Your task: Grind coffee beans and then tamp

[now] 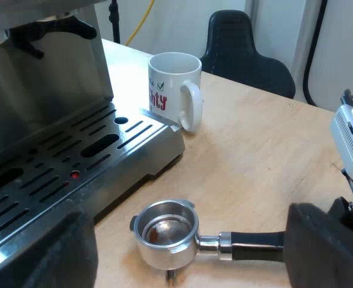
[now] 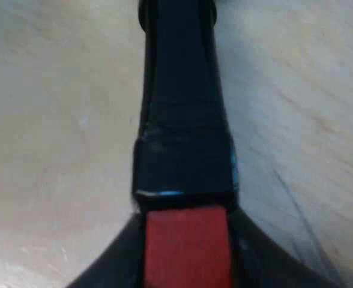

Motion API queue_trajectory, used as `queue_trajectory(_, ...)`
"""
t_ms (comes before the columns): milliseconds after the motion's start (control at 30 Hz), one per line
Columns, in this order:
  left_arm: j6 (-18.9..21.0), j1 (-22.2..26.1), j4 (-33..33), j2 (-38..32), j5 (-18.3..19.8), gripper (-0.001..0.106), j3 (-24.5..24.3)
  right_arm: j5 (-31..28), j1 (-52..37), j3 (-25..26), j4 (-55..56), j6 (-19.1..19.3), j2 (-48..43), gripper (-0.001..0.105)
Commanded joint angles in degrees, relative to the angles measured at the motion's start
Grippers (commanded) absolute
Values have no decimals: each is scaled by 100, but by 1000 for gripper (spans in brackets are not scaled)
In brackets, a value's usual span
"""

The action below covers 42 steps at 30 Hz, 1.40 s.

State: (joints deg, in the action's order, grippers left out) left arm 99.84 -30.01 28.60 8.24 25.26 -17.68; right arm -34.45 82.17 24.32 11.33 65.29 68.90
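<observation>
The holder (image 1: 164, 231) is lying on the counter (image 1: 254, 150) by the drip tray (image 1: 74, 162)'s corner, handle (image 2: 182, 120) running away from it — the right gripper (image 2: 185, 264) is clamping its red end (image 2: 185, 240), the left gripper (image 1: 185, 246) hanging spread above.

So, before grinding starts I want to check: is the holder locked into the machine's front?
No, the holder lies loose on the table, beside the machine's drip tray.
</observation>
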Motion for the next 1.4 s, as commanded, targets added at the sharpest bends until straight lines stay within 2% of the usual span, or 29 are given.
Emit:
queue_trajectory(33,25,-28,-29,-41,-19,66,-58,-131,0,20,-17,45,-59,51)
queue_trajectory(433,25,-28,-29,-41,-19,66,-58,530,0,174,926,-105,-59,52)
queue_trajectory(1033,25,-28,-17,-41,-19,66,-58,645,0,1826,3377,-92,-115,52)
queue_trajectory(1167,25,-28,31,-41,-292,66,-58,585,0,2153,3467,15,-252,52)
queue_trajectory(1400,25,-28,76,-41,-801,66,-58,101,0,2454,3346,55,-626,52)
